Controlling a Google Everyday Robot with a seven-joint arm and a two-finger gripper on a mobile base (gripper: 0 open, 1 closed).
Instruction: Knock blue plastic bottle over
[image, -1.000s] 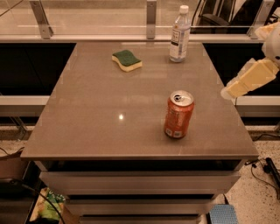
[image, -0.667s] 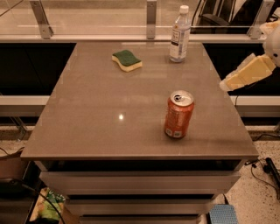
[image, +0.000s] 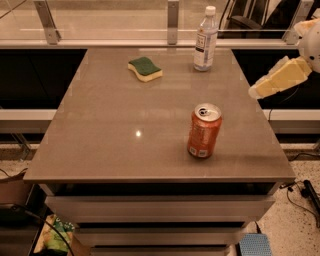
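The blue plastic bottle (image: 205, 40) stands upright near the far edge of the grey table (image: 115, 145), right of centre. It is clear with a white cap and a white label. My gripper (image: 257, 90) comes in from the right edge of the view, pale yellow, its tip just past the table's right edge. It is to the right of the bottle and nearer to me, well apart from it.
An orange soda can (image: 204, 131) stands upright, opened, right of the table's middle. A green and yellow sponge (image: 145, 68) lies at the back, left of the bottle. A glass railing with metal posts runs behind the table. Cables lie on the floor at right.
My gripper has moved up the view, toward the far side of the table, and a little closer to the bottle. The bottle, can and sponge have not moved.
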